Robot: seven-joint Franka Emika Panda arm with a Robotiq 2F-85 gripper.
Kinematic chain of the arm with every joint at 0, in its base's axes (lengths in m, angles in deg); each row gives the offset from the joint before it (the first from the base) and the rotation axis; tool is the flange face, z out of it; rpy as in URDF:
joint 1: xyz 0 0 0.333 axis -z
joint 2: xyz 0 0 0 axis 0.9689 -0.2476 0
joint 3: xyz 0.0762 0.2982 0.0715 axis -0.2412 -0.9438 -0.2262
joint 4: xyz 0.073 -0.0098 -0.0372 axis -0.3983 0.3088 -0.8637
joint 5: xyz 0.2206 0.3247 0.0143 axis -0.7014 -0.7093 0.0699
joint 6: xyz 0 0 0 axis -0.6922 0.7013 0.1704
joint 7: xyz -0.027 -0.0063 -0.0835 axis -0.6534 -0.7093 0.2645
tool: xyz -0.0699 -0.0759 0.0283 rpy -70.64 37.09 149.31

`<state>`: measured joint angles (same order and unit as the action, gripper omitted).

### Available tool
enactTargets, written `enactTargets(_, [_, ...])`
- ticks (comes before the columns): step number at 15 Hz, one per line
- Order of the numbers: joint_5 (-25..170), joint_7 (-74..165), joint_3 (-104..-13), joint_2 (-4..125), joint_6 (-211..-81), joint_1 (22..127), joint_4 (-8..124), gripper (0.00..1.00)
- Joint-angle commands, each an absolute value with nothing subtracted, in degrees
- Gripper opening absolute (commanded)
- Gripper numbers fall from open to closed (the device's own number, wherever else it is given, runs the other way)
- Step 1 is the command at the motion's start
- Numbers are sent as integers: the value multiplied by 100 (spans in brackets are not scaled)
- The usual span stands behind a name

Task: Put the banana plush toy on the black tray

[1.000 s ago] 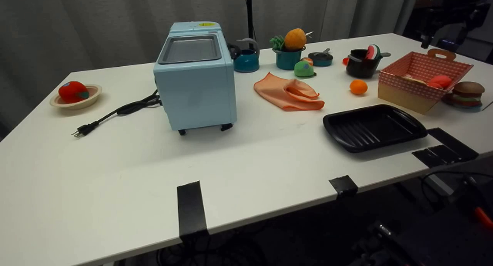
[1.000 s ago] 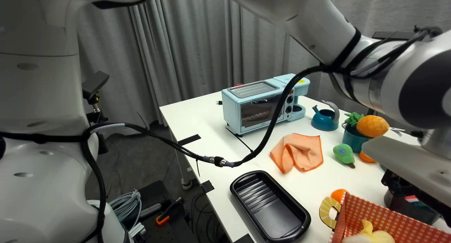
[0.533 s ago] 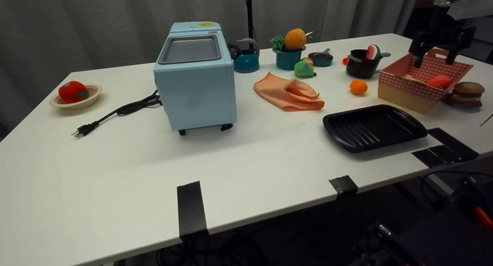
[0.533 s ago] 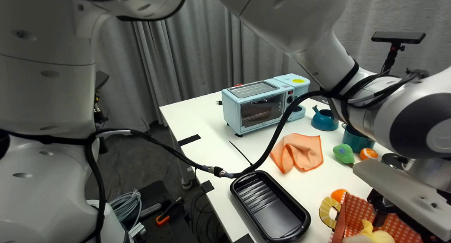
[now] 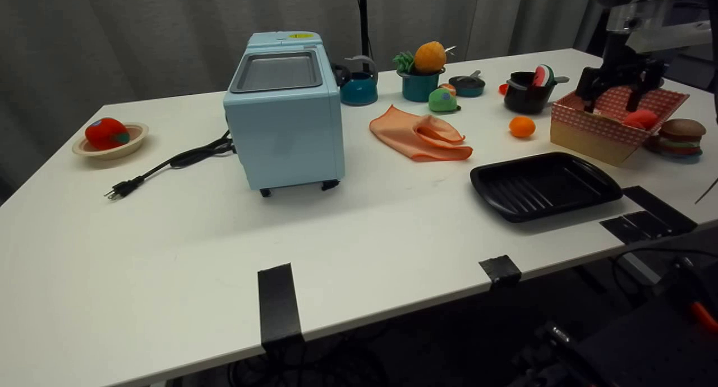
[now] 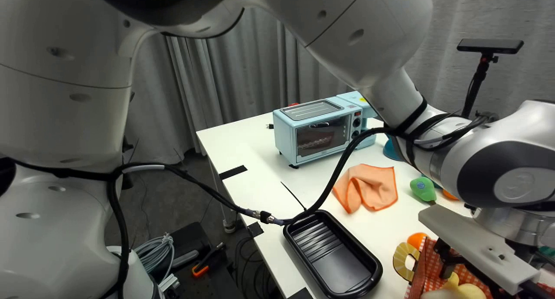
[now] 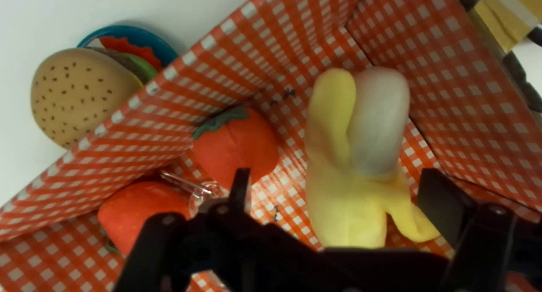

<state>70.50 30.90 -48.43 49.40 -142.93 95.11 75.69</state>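
The banana plush toy (image 7: 338,199) is pale yellow with a whitish peeled end and lies in the red-checked basket (image 7: 182,93). It also shows in an exterior view (image 6: 468,290), partly cut off by the frame. My gripper (image 7: 338,188) is open, with one finger on each side of the toy's lower part in the wrist view. The right finger is close to a peel flap; I cannot tell if they touch. In an exterior view the fingers (image 5: 611,104) reach down inside the basket's opening. The black tray (image 5: 566,188) stands bare beside the basket, and shows in an exterior view (image 6: 342,264).
A tomato plush (image 7: 237,144) and a strawberry plush (image 7: 142,211) share the basket. A toy hamburger (image 7: 80,97) stands just outside its wall. An orange fruit (image 5: 522,127), a black pot (image 5: 524,98), an orange cloth (image 5: 418,134) and a blue toaster oven (image 5: 289,129) stand on the table.
My open gripper has come down from above and behind the basket into its opening, over the banana plush toy. The tray, the basket and its contents have not moved.
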Motion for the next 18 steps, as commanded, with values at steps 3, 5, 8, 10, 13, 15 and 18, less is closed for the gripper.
enactTargets(3, [7039,3060,-4980,4617,-14604,9580,7537,100])
enactTargets(5, [7041,3066,-4990,4541,-14630,9584,7550,74])
enactTargets(8, [7014,3061,-5010,4479,-14591,9595,7518,49])
enactTargets(10, [6989,3044,-5028,4523,-14545,9603,7514,35])
enactTargets(13, [6967,2982,-5073,4715,-14477,9592,7493,12])
enactTargets(15, [6964,2969,-5105,4854,-14420,9571,7430,2])
enactTargets(18, [6922,2940,-5168,5105,-14373,9555,7281,4])
